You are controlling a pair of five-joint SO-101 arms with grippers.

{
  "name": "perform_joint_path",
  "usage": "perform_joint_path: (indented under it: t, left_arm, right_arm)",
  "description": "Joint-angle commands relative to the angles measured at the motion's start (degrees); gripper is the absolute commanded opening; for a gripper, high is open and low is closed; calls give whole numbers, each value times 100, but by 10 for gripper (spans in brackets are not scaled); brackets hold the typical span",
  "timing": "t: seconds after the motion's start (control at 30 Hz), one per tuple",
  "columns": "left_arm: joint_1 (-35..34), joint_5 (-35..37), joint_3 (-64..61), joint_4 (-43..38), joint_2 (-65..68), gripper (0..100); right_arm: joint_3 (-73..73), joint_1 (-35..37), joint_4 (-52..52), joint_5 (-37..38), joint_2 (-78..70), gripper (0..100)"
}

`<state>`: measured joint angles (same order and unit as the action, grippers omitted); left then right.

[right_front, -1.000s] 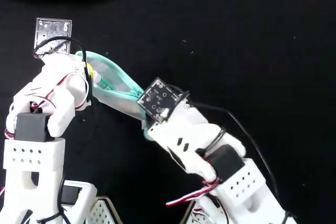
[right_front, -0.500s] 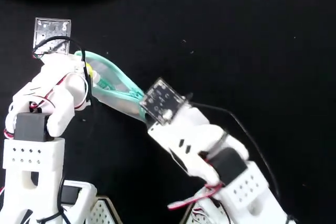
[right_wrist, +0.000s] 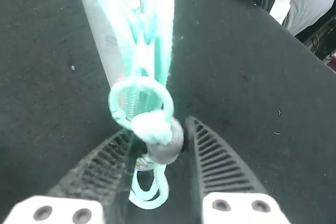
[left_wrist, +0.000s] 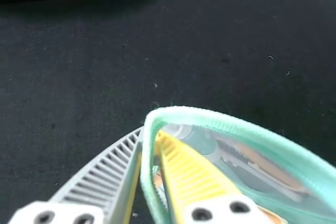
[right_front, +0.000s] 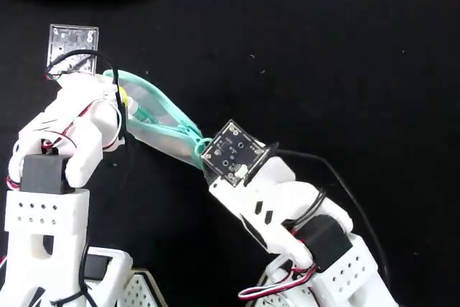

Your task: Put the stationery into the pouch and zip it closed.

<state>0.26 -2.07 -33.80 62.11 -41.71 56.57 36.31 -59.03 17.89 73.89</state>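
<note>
High view: the mint pouch is held above the black table, its long axis running slantwise from the left gripper to the right gripper, with the stationery inside. The left gripper pinches the pouch's rim, its yellow finger inside. The right gripper is open around the knotted zipper pull at the far end.
</note>
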Motion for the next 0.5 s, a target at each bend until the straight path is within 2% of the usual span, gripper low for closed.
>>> perform_joint_path:
  t: [0.0,0.17,0.47]
  left_arm:
    - [-22,-79,-760,26,246,30]
    - [-22,-79,-760,26,246,30]
    - [-22,-79,-752,26,246,30]
  right_arm:
    - [-207,88,44,-62,-31,221]
    - [22,88,387,-18,-40,155]
    - [347,88,580,-70,-40,208]
